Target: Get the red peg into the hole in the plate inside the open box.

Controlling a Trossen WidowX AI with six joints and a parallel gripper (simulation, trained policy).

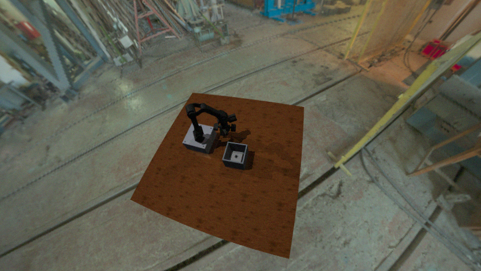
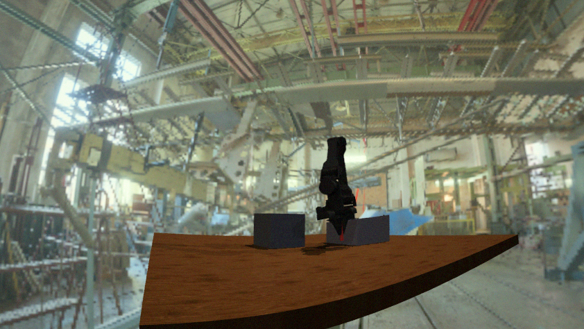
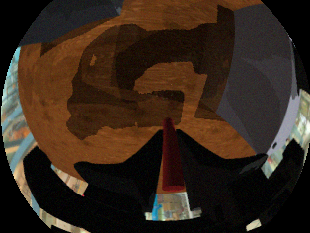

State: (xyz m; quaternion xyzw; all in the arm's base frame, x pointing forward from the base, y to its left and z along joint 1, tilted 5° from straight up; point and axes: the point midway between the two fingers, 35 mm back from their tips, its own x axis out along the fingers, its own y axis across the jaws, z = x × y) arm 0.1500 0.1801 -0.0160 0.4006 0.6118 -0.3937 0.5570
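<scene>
Poking out between the end effector's (image 1: 224, 134) (image 2: 341, 232) (image 3: 170, 132) narrowed, gripping fingertips, the red peg (image 2: 342, 234) (image 3: 173, 160).

Robot arm (image 1: 209, 109) (image 2: 337, 163), black throughout, built of slender links joined at thick, rounded joints. Base block (image 1: 188, 144) (image 2: 372, 229): box-shaped, with a pale grey-lilac top, darker slate-grey sides, and small dark dots near the corners of the top. Jaws (image 1: 225, 133) (image 2: 341, 232): black, comprising two broad, wedge-like fingers that taper to narrow tips. Blocky black housings surround the wrist; finer surface detail is lost in the dark finish.
</scene>
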